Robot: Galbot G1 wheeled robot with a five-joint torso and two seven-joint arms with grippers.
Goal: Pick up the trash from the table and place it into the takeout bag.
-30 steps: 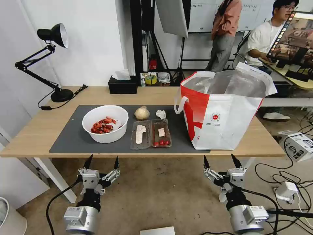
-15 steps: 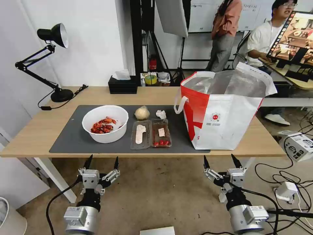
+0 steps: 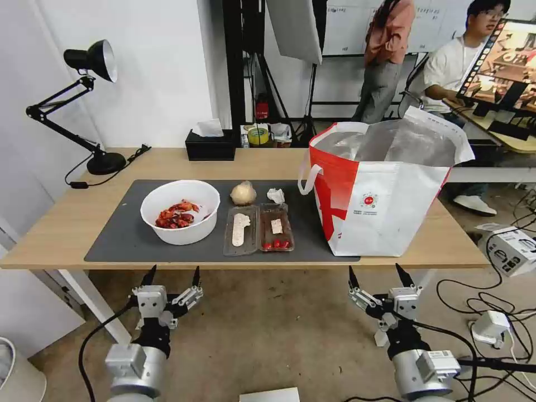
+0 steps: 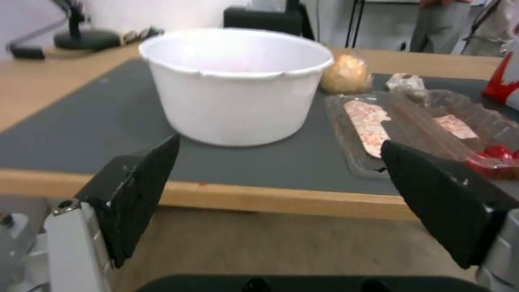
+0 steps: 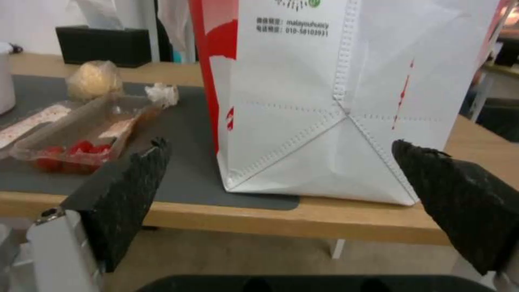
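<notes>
Nearest me, my left gripper (image 3: pixel 172 276) and right gripper (image 3: pixel 377 274) hover in front of the tabletop (image 3: pixel 61 223) edge, jaws spread wide, gripping nothing. On the grey mat (image 3: pixel 123 234) sit the white bowl of crayfish shells (image 3: pixel 180 211), the clear hinged tray (image 3: pixel 258 228), then the beige wrapped ball (image 3: pixel 243 193) and crumpled tissue (image 3: pixel 275 195). The takeout bag (image 3: pixel 385 190) stands open at right.
</notes>
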